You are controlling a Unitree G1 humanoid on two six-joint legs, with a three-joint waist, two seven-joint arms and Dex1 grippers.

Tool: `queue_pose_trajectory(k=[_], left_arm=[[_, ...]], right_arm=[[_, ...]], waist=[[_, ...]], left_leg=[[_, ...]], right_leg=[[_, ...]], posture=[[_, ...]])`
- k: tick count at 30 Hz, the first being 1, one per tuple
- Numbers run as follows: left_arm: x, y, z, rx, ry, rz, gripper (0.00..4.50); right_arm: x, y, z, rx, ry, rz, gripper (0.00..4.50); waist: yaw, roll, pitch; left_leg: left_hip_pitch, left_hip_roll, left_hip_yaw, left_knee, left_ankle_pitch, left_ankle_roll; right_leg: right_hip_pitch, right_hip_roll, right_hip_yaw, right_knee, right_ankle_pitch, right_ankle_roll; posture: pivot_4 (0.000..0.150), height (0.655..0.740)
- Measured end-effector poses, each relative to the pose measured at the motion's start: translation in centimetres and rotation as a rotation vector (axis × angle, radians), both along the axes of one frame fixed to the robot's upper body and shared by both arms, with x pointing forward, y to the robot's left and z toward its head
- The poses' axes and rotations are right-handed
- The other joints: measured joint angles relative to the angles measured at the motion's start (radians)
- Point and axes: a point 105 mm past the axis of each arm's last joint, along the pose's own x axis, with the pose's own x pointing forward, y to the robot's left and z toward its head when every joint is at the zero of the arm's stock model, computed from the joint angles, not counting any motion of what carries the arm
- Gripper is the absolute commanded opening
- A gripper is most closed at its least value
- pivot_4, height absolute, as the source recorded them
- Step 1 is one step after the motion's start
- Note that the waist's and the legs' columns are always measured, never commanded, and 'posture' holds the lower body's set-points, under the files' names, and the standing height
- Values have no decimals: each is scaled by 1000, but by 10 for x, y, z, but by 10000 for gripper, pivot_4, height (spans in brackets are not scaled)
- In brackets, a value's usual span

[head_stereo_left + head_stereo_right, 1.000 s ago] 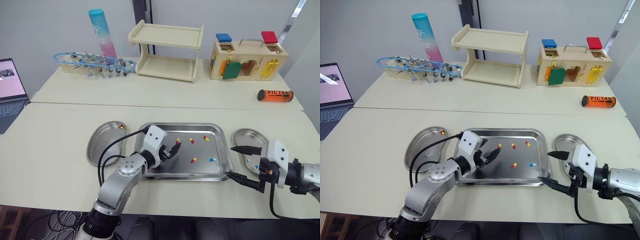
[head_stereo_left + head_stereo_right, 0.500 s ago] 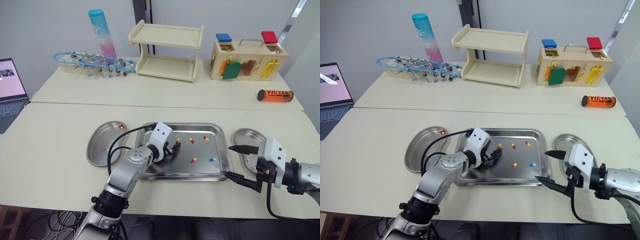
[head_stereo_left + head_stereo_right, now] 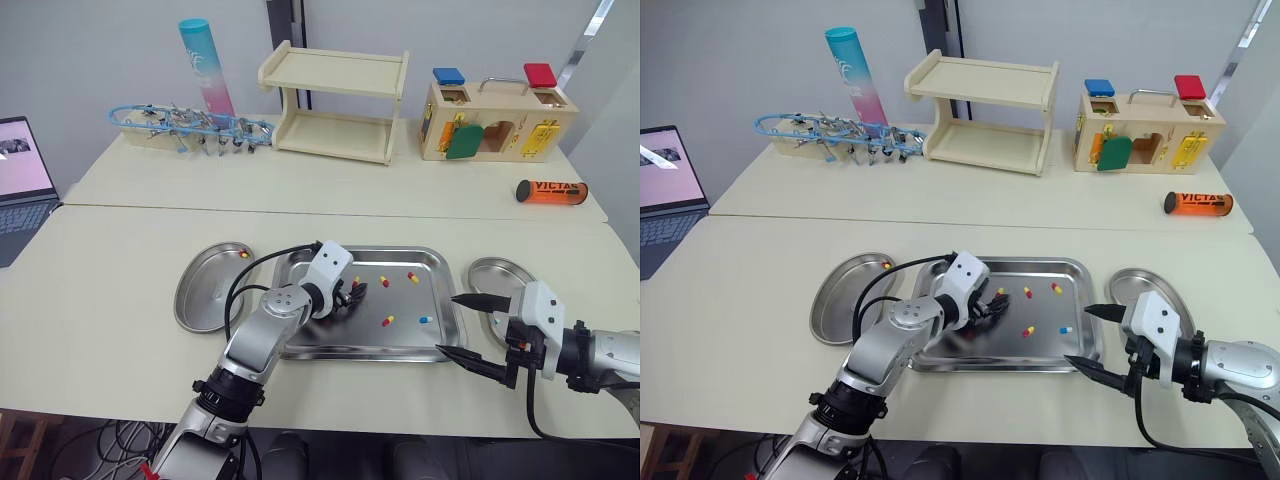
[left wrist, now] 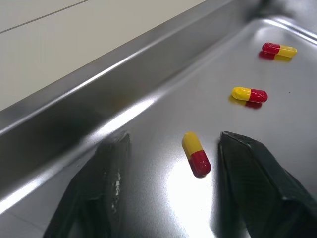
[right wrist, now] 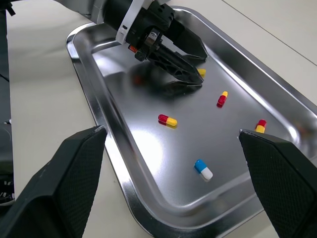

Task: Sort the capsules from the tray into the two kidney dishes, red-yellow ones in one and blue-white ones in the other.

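Note:
A steel tray (image 3: 300, 343) lies between two kidney dishes. My left gripper (image 3: 353, 292) is down inside it, open, its fingers either side of a red-yellow capsule (image 4: 196, 153) without touching it. Two more red-yellow capsules (image 4: 249, 94) lie just beyond, and another (image 3: 387, 320) mid-tray. A blue-white capsule (image 3: 425, 320) rests near the tray's right rim. My right gripper (image 3: 448, 323) hovers open at that rim, holding nothing. The left dish (image 3: 205, 300) holds one red-yellow capsule (image 3: 243, 254). The right dish (image 3: 495, 275) sits behind my right gripper.
At the back of the table stand a wooden shelf (image 3: 335, 105), a wooden lock box (image 3: 495, 120), a blue-pink cylinder (image 3: 205, 70) and a rack of blue tools (image 3: 185, 125). An orange tube (image 3: 550, 190) lies at the right, a laptop (image 3: 20, 185) at the left edge.
My left gripper has reached further right across the tray and now brackets a red-yellow capsule. My right gripper has stayed at the tray's right rim.

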Motion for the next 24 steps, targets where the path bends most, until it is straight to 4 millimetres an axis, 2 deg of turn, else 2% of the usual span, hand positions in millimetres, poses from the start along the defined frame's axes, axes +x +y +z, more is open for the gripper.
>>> queue_pose_trajectory(k=[7,13,17,24], left_arm=[[-2,-1,1,-7,3,-28,398],[-4,0,0,-22,-8,-36,126],[-9,11,3,-38,-24,-10,126],[-34,44,47,-120,-163,21,126]], right_arm=[[0,0,-2,0,10,-7,45000],[0,2,-1,5,5,0,45000],[2,4,3,7,-10,8,45000],[8,16,19,44,-48,73,45000]], waist=[[0,0,0],[-1,0,0],[-4,0,0],[-4,0,0]], left_leg=[[0,0,0,0,0,0],[0,0,0,0,0,0],[0,0,0,0,0,0],[0,0,-1,-1,0,0]], right_leg=[[0,0,0,0,0,0],[0,0,0,0,0,0],[-1,0,0,0,0,0],[-1,0,0,0,0,0]], posture=[[1500,7400],[1500,7400],[1500,7400],[1500,7400]])
